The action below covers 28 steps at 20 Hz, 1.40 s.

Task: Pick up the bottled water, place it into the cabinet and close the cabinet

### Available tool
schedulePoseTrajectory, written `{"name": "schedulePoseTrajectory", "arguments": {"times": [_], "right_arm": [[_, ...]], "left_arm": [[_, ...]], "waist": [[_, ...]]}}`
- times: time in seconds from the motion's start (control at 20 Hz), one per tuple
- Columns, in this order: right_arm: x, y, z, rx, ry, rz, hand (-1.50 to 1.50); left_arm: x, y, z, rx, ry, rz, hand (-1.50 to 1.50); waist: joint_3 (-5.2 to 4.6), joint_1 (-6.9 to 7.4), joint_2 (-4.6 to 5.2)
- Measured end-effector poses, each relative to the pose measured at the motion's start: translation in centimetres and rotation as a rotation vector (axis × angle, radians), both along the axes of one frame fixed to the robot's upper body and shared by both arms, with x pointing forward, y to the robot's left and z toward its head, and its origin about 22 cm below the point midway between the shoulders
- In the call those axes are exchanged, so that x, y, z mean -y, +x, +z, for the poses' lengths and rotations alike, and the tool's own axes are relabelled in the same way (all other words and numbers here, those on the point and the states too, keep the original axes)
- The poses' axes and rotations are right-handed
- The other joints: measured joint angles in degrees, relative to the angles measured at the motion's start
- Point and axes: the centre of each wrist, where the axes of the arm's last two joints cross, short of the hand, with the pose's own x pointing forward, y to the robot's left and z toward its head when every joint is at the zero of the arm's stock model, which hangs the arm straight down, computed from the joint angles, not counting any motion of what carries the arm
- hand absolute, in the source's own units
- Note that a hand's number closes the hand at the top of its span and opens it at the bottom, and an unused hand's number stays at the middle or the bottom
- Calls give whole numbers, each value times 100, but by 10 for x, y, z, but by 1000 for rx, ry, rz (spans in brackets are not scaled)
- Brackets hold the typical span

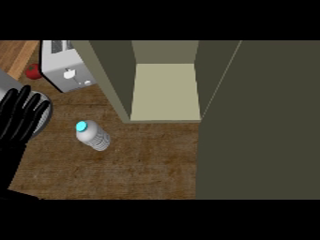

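While bottled water (92,135) stands upright on table (134,168), just left of open cabinet (166,91), left hand (13,119) rests spread, holding nothing; right hand unseen; risks: sideways reach tips bottle, cabinet's left wall blocks entry

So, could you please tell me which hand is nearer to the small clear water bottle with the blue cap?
Left. The left hand rests open just left of the water bottle; the right hand is out of view.
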Motion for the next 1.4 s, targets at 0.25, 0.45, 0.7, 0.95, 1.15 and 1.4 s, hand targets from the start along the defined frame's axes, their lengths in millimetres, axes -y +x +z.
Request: {"name": "schedulePoseTrajectory", "arguments": {"times": [0.25,0.45,0.7,0.95,1.15,1.4], "right_arm": [[-7,-16,3,-33,3,15,-150],[-6,-30,-1,-56,-6,16,-150],[-9,-40,-5,-70,3,20,-150],[-7,-50,-7,-84,-6,14,-150],[-4,-54,-8,-75,-28,9,-150],[-3,-65,-11,-76,-31,8,-150]], "left_arm": [[8,-11,0,-39,6,15,-150],[8,-14,0,-60,23,32,-150],[6,-16,-16,-79,45,63,-150],[-5,-10,-37,-89,48,121,-150],[-14,2,-59,-107,62,170,-150],[-22,17,-88,-147,76,178,-150]], "waist": [[1,7,5],[2,-7,4],[0,-15,4],[-1,-28,5],[-2,-51,8],[-3,-73,9]]}}
